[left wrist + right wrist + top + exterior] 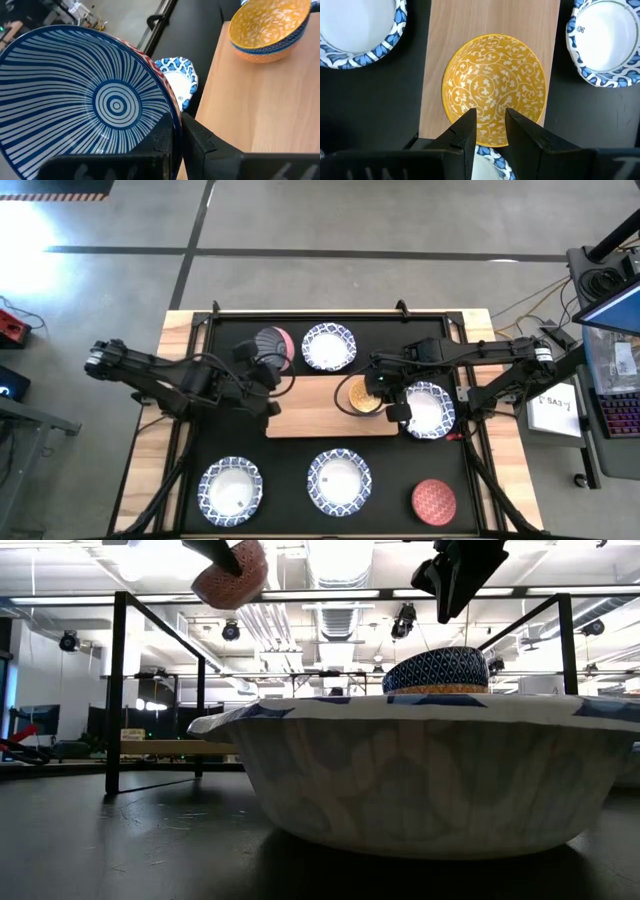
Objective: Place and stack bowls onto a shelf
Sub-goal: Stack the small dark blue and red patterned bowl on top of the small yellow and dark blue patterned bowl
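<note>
My left gripper [268, 366] is shut on a small bowl [277, 343], speckled red outside and blue-striped inside, held high over the table's far left beside the shelf [320, 415]. The small orange bowl [362, 395], blue-patterned outside [436, 670], stands upright on the wooden shelf. My right gripper [490, 127] is open above the orange bowl [492, 85] and clear of it, as the low view [460, 580] shows. My left gripper holds the striped bowl by its rim [170, 112], with one finger inside the bowl and one outside. The bowl is lifted clear [232, 575] and tilted on its side, with its opening toward the gripper.
Wide blue-and-white bowls lie on the black tabletop: one far of the shelf [328, 347], one right of it under my right arm [430, 408], and two near the front [230, 488] [338, 480]. A small speckled red bowl [433, 500] stands front right.
</note>
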Tool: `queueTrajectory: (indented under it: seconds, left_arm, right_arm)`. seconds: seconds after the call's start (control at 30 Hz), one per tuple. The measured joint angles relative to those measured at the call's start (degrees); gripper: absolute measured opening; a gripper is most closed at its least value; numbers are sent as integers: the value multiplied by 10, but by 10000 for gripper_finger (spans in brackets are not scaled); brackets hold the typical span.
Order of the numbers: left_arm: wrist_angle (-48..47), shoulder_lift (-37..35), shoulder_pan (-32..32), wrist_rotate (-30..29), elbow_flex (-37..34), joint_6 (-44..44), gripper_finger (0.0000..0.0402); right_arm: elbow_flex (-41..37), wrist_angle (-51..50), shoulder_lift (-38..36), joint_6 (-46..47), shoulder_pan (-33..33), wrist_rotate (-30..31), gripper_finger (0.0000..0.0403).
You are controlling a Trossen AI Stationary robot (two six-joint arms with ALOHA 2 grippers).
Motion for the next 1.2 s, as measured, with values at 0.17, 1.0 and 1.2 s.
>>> queueTrajectory:
  seconds: [0.17,1.0,1.2]
  left_arm:
    - [53,15,0,42,-1,33,1]
    - [262,157,0,260,-2,171,1]
    - [308,187,0,333,-2,204,1]
  right_arm:
    - [0,13,0,-30,0,0,89]
    - [0,61,1,-97,2,-108,89]
    - [-4,78,2,-129,8,-124,89]
